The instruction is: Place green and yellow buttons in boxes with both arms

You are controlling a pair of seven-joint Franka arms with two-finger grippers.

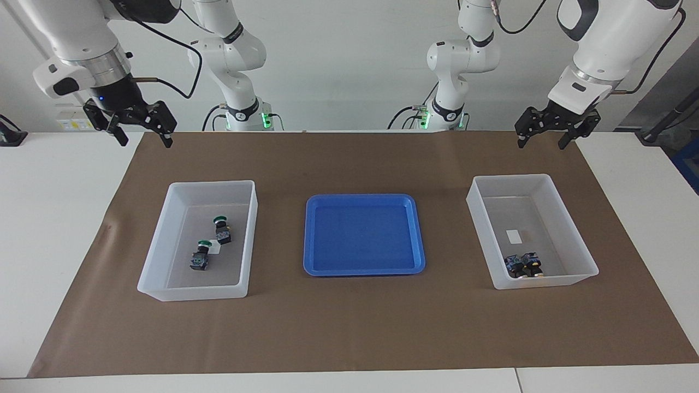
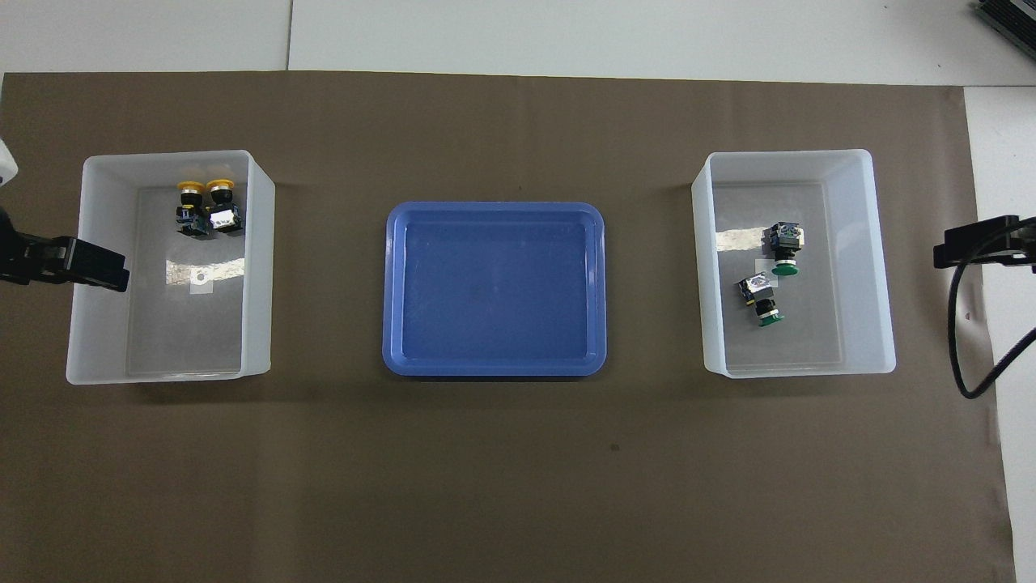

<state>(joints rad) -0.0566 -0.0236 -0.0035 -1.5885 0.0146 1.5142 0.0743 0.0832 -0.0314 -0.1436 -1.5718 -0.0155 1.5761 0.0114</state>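
Two green buttons (image 1: 221,229) (image 1: 201,255) lie in the box (image 1: 158,240) toward the right arm's end; they also show in the overhead view (image 2: 785,247) (image 2: 761,300). Two yellow buttons (image 2: 194,206) (image 2: 221,206) lie side by side in the box (image 2: 257,267) toward the left arm's end, in its corner farthest from the robots (image 1: 524,265). My right gripper (image 1: 143,139) hangs open and empty high over the green buttons' side of the table. My left gripper (image 1: 541,143) hangs open and empty high over the yellow buttons' side. One of its fingers (image 2: 97,267) shows over the yellow buttons' box rim.
An empty shallow blue tray (image 1: 309,234) sits between the two boxes in the middle of the brown paper mat (image 1: 349,327). White table shows around the mat. Both arm bases stand at the robots' edge of the table.
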